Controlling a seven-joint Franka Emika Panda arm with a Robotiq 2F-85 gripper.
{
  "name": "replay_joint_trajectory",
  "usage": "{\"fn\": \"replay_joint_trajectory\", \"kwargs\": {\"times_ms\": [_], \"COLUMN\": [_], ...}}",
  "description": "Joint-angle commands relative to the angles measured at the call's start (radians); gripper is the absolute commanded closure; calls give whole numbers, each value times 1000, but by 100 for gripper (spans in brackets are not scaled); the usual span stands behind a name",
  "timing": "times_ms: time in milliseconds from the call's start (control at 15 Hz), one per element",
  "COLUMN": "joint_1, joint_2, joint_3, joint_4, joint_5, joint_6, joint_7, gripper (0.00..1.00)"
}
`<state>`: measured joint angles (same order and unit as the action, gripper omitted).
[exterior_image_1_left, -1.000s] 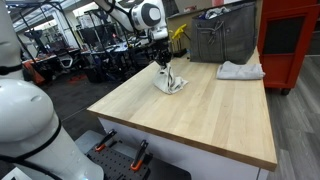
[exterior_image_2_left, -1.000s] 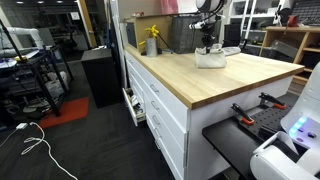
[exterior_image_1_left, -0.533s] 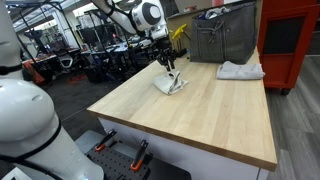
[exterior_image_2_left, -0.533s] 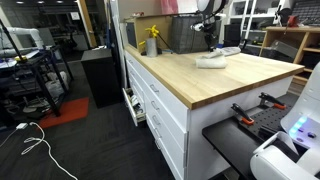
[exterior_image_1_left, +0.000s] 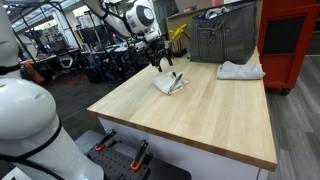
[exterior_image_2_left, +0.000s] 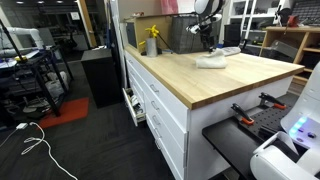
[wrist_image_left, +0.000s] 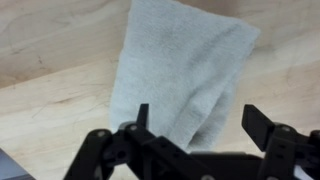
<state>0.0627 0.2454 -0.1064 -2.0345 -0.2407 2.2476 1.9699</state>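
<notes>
1. The hand (exterior_image_1_left: 160, 63) is open, its fingers (wrist_image_left: 258, 122) spread wide, and it grasps nothing.
2. It hangs just above a grey cloth (exterior_image_1_left: 171, 84), apart from it.
3. In the wrist view the cloth (wrist_image_left: 185, 70) lies crumpled on the wooden bench (exterior_image_1_left: 205, 125).
4. The cloth lies near the middle of the bench, toward the left edge.
5. A white cloth (exterior_image_1_left: 240, 70) lies well apart, by the opposite far edge.

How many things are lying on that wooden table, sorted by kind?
cloths: 2, a crumpled cloth below the claw and a folded cloth
grey bag: 1
vase of yellow flowers: 1
Total: 4
</notes>
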Motion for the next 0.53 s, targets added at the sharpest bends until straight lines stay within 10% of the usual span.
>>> {"fn": "replay_joint_trajectory", "kwargs": {"times_ms": [0,133,200,467], "joint_1": [-16,-23,-24,-24], "joint_2": [-72,-91,-100,-109], "joint_3": [52,71,72,37], "joint_4": [-108,-149,-168,-217], "joint_5": [127,216,244,200], "joint_6": [59,66,64,83], "joint_7": [-99,-175,-196,-139], "gripper": [0,0,25,51]}}
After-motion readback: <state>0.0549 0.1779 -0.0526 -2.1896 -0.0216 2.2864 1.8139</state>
